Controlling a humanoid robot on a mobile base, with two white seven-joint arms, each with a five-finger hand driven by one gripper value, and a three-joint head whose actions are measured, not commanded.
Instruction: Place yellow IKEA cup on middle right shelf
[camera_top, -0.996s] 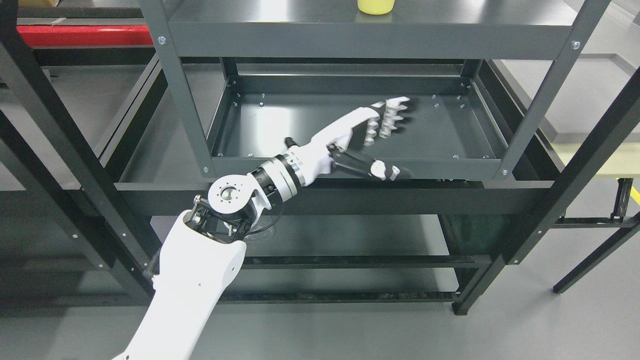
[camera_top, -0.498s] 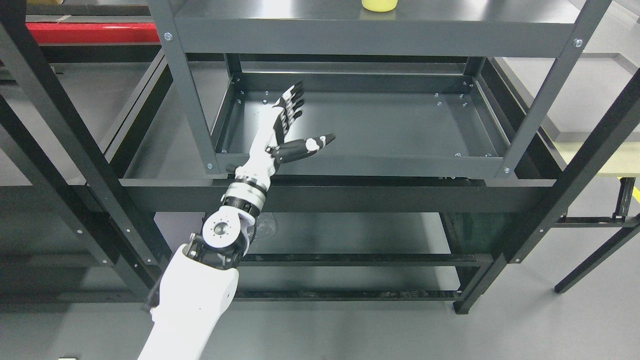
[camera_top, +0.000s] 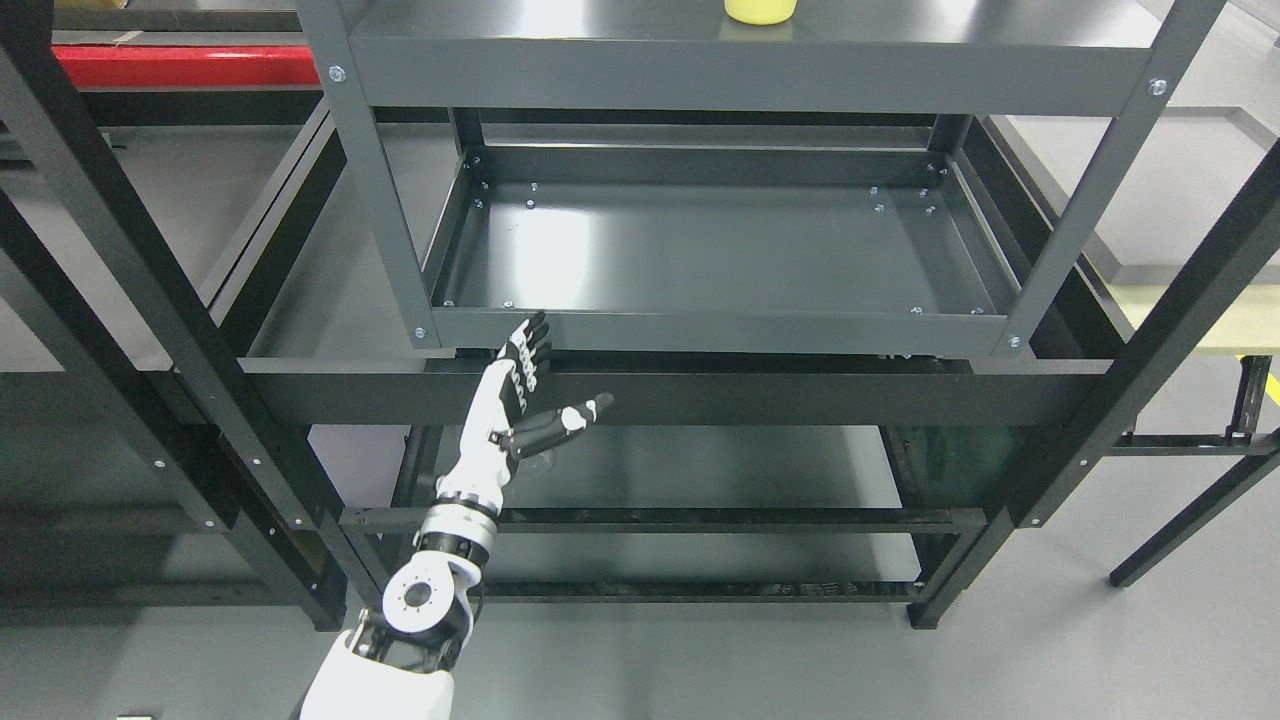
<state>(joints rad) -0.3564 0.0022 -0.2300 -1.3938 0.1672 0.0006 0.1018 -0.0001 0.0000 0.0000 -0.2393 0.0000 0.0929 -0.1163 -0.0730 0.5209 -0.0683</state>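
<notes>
1. While the yellow cup (camera_top: 760, 9) stands on the upper shelf (camera_top: 560, 25) at the top edge of the head view, only its lower part showing, the left robot hand (camera_top: 535, 385) hangs well below it, empty, with fingers straight and thumb spread out to the side.
2. That robot hand sits in front of the black crossbar (camera_top: 750, 395), just beneath the front lip of the tray shelf (camera_top: 720, 250), which carries nothing.
3. Whether the shelf under the cup is the target I cannot tell; if so, the placing looks done.
4. If a pull-back is the step in hand, it is done well by keeping the fingers flat and clear of the crossbar and the grey upright (camera_top: 375, 180).
5. No right arm shows.
</notes>
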